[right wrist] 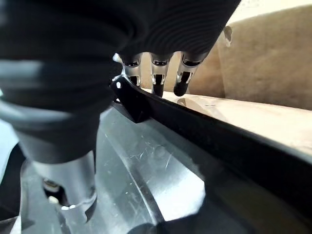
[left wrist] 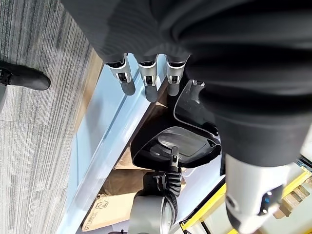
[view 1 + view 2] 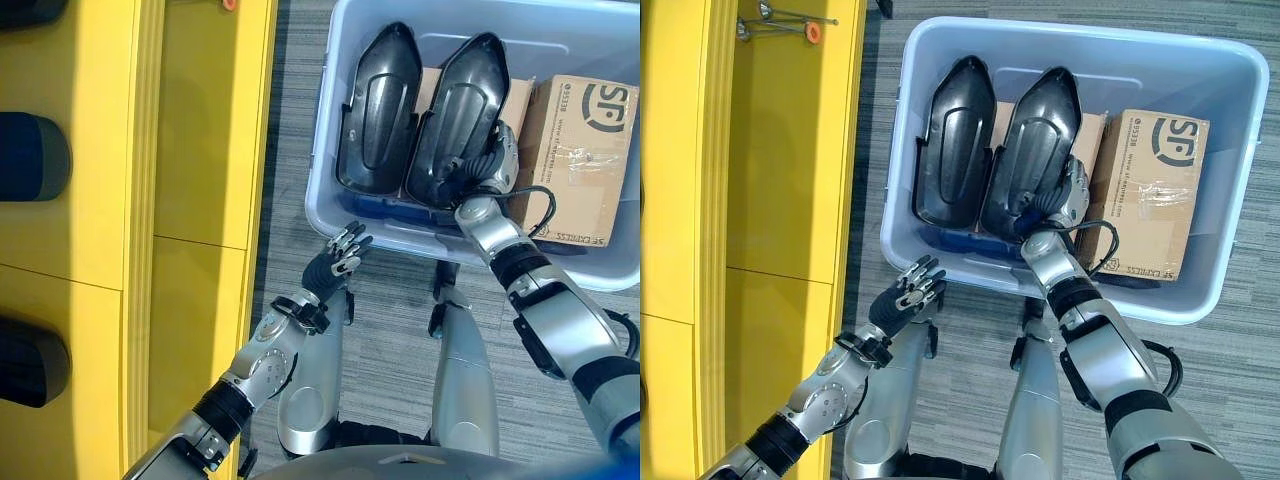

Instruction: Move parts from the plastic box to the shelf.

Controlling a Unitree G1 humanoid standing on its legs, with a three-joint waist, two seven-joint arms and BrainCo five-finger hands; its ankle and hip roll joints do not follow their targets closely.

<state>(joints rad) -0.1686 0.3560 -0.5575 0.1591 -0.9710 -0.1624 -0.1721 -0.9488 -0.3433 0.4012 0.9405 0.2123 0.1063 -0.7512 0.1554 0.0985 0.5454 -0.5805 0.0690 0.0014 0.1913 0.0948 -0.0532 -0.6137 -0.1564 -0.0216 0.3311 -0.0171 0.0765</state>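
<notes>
A pale blue plastic box [image 3: 1230,260] sits on the grey carpet [image 3: 1240,380], to the right of a yellow shelf [image 3: 770,180]. Two black moulded parts lean side by side in the box: the left part [image 3: 955,140] and the right part [image 3: 1035,150]. A cardboard carton [image 3: 1150,190] stands just right of them, and another carton [image 3: 1095,135] lies behind the right part. The right robot hand [image 3: 1068,195] is at the near right edge of the right part, its fingers [image 1: 157,80] open beside the rim and its thumb over the part's inner face, but it does not hold that part. The left robot hand [image 3: 908,292] hovers just outside the box's near left wall, fingers relaxed and holding nothing. Metal hooks [image 3: 775,20] stick out at the shelf's far end.
</notes>
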